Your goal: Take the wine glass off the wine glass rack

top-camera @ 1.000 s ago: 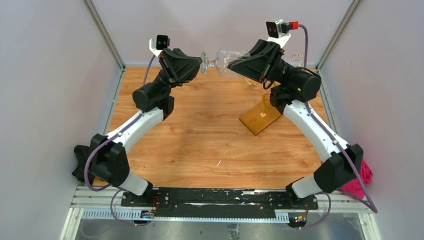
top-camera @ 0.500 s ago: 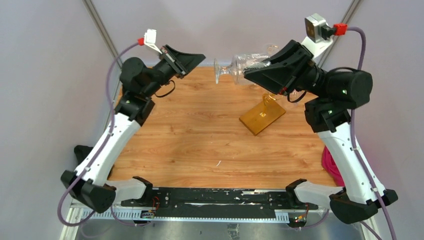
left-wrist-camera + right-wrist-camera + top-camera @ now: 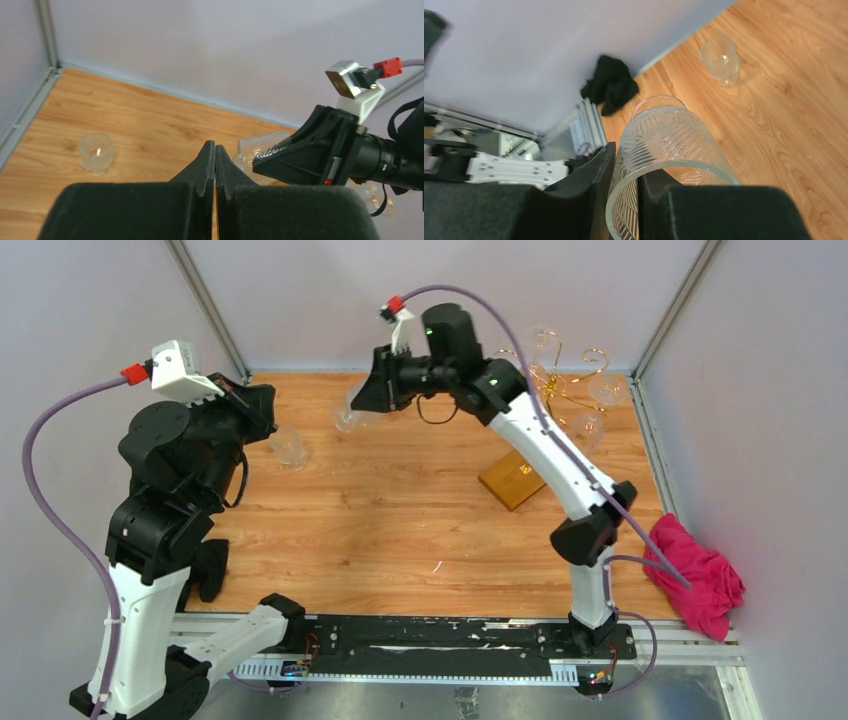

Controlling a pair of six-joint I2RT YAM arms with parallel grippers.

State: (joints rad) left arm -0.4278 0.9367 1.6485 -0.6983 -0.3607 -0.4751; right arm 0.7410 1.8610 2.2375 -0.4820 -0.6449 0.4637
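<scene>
Right wrist view: right fingers (image 3: pixel 596 185) grasp the wine glass (image 3: pixel 664 132) by its rim; left fingers (image 3: pixel 206 165) clenched empty; another glass (image 3: pixel 721 60) at 2 o'clock.

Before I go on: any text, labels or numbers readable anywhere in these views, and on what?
None can be read. The wine glass in the right gripper shows only a cut pattern, no lettering. The wine glass rack and its amber base bear no visible label. White marks on the black mounting rail are too small to read.
</scene>
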